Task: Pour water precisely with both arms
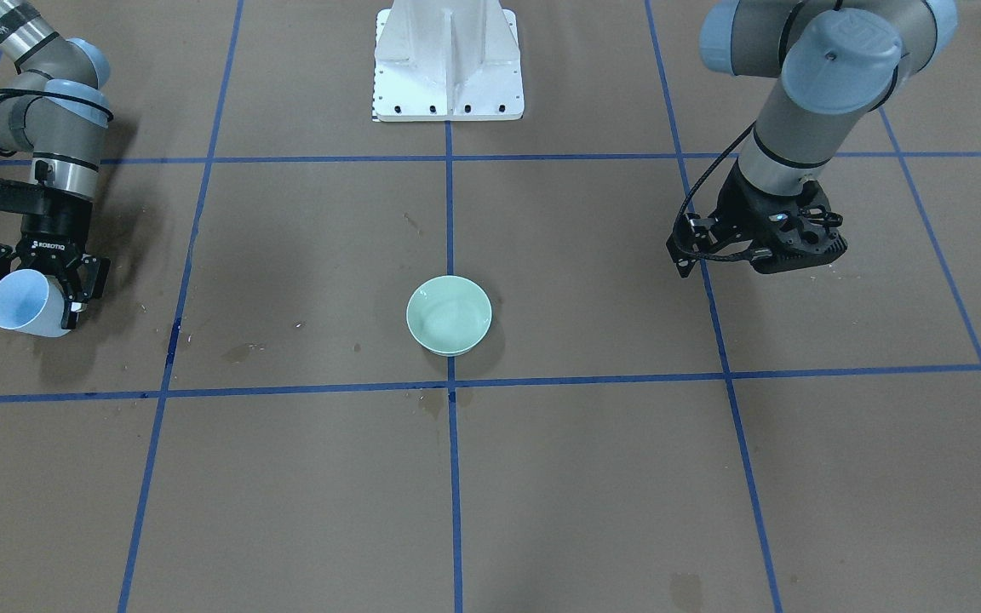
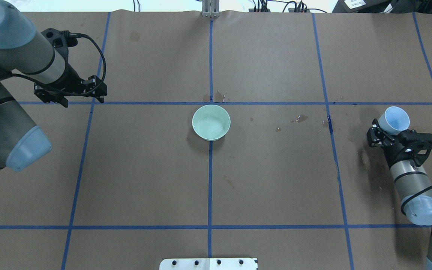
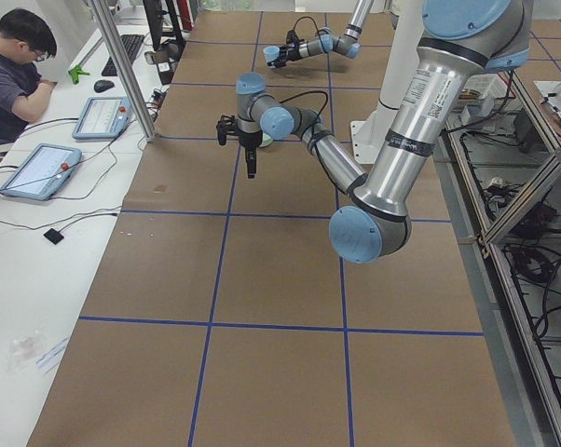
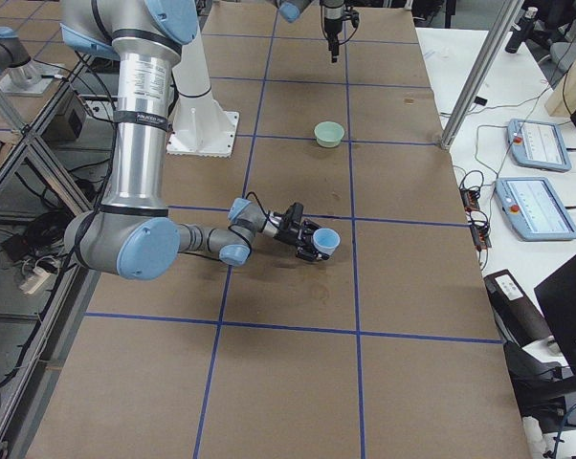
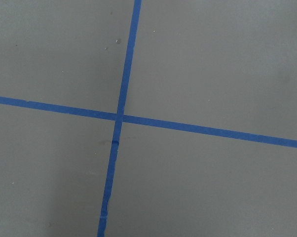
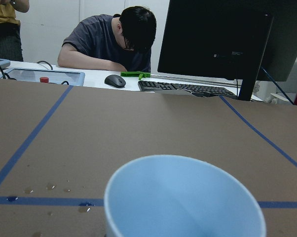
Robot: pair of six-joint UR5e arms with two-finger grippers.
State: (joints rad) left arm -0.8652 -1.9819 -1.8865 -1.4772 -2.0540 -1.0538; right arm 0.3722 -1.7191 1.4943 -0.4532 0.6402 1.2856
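My brown paper-covered worktop (image 2: 276, 180) is marked into squares by blue tape lines (image 2: 210, 187), and my white pedestal (image 1: 448, 60) is bolted at its edge on the middle line. My left arm (image 2: 9, 75) reaches out over the far left of the worktop, and its tool (image 1: 763, 243) hangs above a crossing of two tape lines. Its wrist camera sees only that crossing, and its jaws stand wide open. My right arm (image 2: 414, 187) lies low over the right side, stretched forward with its tool (image 1: 41, 294) close to the surface. That tool is clamped on a light-blue cup (image 2: 396, 119), one finger on either side of it. The cup is tilted so that its mouth faces away from me and upward. A pale green bowl (image 2: 211, 122) stands upright on the middle tape line, about midway between my two tools and well apart from both. Its inside has a soft sheen, but I cannot tell whether that is liquid. The water (image 6: 84, 207) I can make out is a few small glinting drops on the worktop. They lie on and beside the tape line just in front of the cup, and I cannot tell how much is in the cup itself.
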